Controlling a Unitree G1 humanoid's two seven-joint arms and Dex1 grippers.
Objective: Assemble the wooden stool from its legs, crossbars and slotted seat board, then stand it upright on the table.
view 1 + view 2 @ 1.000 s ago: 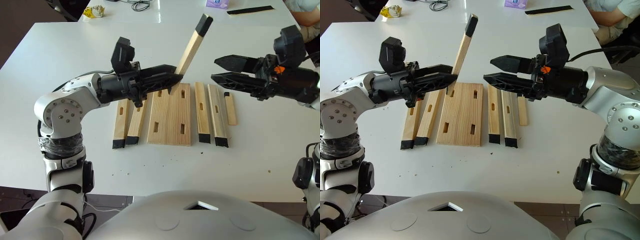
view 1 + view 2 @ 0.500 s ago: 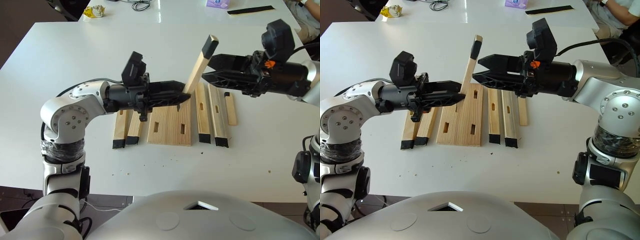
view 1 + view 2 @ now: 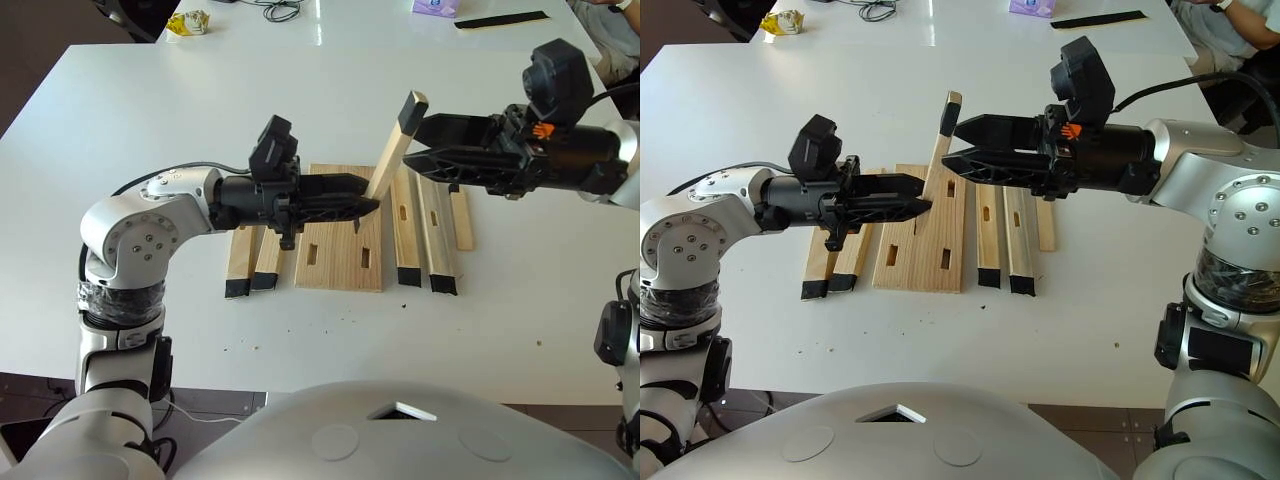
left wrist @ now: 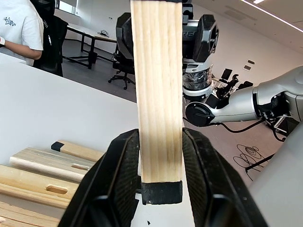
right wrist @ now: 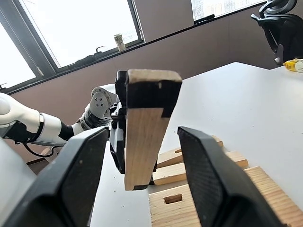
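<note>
Left claw (image 3: pixel 370 204), frame centre, grips the lower end of a tilted crossbar (image 3: pixel 393 150) above the seat board (image 3: pixel 335 262); right claw (image 3: pixel 416 142) straddles its top, spread wide.

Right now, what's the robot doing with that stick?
Its left gripper holds one crossbar by its lower end, tilted over the seat board. The right gripper is open around the crossbar's top, not squeezing it. The other pieces lie flat on the table beside the board.
</note>
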